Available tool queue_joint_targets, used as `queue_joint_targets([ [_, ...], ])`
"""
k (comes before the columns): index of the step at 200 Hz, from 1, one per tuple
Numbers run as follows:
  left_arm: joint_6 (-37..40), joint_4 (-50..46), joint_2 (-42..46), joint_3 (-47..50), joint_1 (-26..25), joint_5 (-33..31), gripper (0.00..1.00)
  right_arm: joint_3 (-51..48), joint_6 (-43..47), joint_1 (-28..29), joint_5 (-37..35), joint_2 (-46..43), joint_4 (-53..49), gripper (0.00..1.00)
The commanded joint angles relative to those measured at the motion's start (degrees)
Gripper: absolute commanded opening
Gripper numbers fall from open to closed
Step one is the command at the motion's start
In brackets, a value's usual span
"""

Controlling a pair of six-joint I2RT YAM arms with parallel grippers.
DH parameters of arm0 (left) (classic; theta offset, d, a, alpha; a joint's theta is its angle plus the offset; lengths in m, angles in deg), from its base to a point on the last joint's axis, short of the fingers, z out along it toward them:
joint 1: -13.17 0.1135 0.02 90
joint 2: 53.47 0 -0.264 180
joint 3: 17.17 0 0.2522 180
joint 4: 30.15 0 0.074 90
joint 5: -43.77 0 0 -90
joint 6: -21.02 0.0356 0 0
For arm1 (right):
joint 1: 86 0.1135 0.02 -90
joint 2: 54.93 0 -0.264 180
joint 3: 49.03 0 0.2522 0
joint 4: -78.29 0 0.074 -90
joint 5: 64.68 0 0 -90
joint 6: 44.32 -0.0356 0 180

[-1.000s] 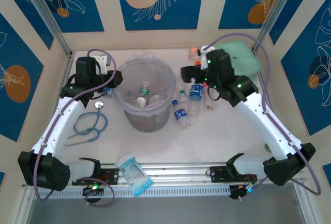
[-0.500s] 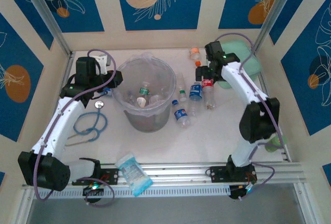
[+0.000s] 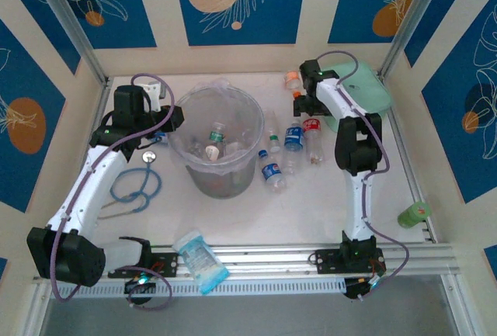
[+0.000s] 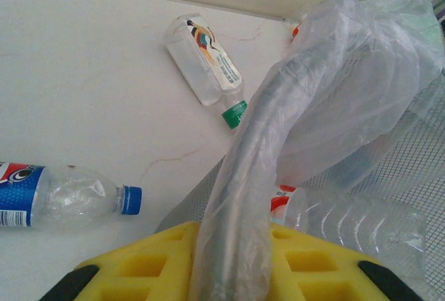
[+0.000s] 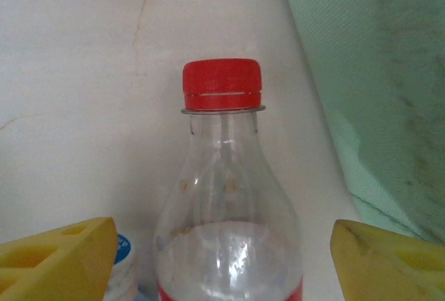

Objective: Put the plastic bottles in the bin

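Bottle (image 5: 226, 197) between right fingers (image 5: 55, 259), spread apart, seemingly untouched; left fingers (image 4: 139, 270) clamped on bin rim (image 4: 250, 162).

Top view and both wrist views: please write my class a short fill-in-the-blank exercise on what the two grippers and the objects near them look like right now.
1. The bottle between the right gripper's fingers has a ___ cap.
2. The left gripper is shut on the bin's bag-lined ___.
3. In the top view, the stethoscope lies between the bin and the ___ arm.
4. The right gripper's jaws stand ___, touching neither side of the bottle.

Missing words: red; rim; left; open.
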Motion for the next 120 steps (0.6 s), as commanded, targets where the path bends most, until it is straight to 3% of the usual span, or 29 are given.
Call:
queue_joint_targets([
  [1, 1.4, -1.25, -0.53, 0.89, 0.9, -1.4, 0.25, 3.27, 0.51, -0.2, 2.24, 2.28, -1.64, 0.73],
  [46, 1.41, -1.18, -0.71, 0.97, 0.99, -1.11, 0.25, 5.46, 0.4, -0.65, 3.64, 5.72, -1.48, 0.64],
  [120, 1.58, -1.26, -0.49, 0.93, 0.98, -1.51, 0.25, 3.24, 2.23, -1.15, 1.86, 0.9, -0.04, 0.29],
])
